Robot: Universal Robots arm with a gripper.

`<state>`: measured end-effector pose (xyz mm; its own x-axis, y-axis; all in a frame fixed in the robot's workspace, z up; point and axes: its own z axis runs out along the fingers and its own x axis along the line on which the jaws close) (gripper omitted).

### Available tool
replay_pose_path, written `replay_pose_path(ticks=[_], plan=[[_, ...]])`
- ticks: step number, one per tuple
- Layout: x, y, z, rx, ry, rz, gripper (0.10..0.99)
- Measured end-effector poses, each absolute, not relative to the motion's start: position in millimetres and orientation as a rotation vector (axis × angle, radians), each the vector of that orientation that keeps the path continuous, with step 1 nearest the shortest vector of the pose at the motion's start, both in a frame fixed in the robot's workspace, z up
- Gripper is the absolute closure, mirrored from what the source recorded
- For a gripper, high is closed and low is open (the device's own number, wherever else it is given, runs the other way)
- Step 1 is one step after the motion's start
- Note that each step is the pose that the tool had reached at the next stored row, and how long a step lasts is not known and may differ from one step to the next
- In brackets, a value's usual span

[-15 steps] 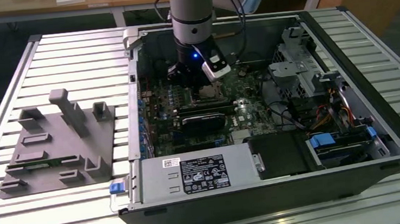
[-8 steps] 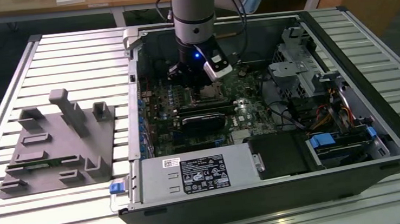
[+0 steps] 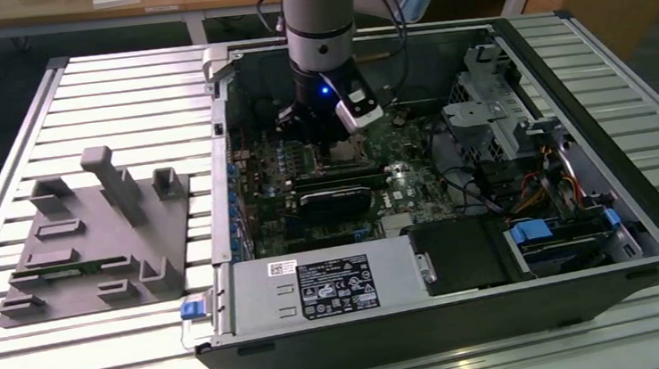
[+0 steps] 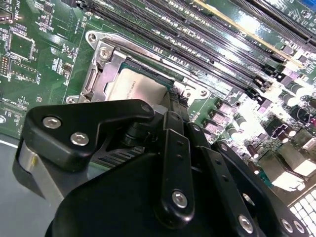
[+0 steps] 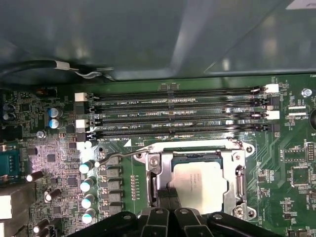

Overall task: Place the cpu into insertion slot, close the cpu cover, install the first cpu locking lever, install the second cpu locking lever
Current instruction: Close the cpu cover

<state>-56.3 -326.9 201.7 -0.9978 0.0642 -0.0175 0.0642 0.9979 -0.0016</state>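
My black gripper (image 5: 168, 197), closed and empty, sat at the thin silver windowed cover's (image 5: 240, 173) edge. The silvery-grey square cpu (image 5: 200, 185) lay seated beneath that cover. The wire locking levers (image 5: 118, 157), I judged, were not yet latched.

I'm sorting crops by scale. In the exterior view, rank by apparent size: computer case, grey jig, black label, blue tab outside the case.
1. Case, by far the largest.
2. Grey jig.
3. Black label.
4. Blue tab, the smallest.
The gaps are wide, so nearness to the camera leaves the order sure.

Open PC case (image 3: 439, 340) sits on the slatted bench (image 3: 118, 87), grey plastic fixture (image 3: 85, 251) beside it, black memory slots (image 5: 177, 116) inside.
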Motion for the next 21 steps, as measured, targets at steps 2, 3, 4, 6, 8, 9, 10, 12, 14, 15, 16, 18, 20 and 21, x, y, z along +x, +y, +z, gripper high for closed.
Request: replay_pose_path(ticks=[2, 3, 4, 6, 8, 9, 10, 12, 14, 15, 16, 18, 20, 21], plan=[[-56.3, -326.9, 204.8, 0.1, 3.123, -0.003, 0.98], [-56.3, -326.9, 206.8, 0.1, 3.123, -0.003, 0.98], [-56.3, -326.9, 208.9, 0.1, 3.123, -0.003, 0.98], [-56.3, -326.9, 213.6, 0.1, 3.123, -0.003, 0.98], [-56.3, -326.9, 217.8, 0.1, 3.123, -0.003, 0.98], [-56.3, -326.9, 219.4, 0.1, 3.123, -0.003, 0.98], [-56.3, -326.9, 220.2, 0.1, 3.123, -0.003, 0.98], [-55.4, -326.9, 220.3, 0.1, 3.122, -0.003, 0.98], [-52.1, -326.9, 220.4, 0.1, 3.123, -0.003, 0.98], [-49.6, -326.9, 220.4, 0.1, 3.123, -0.003, 0.98], [-46.8, -326.9, 220.4, 0.1, 3.123, -0.003, 0.98], [-41.2, -326.9, 220.4, 0.1, 3.123, -0.003, 0.98], [-36.3, -326.9, 220.4, 0.1, 3.123, -0.003, 0.98], [-34.3, -326.9, 220.4, 0.1, 3.123, -0.003, 0.98]])
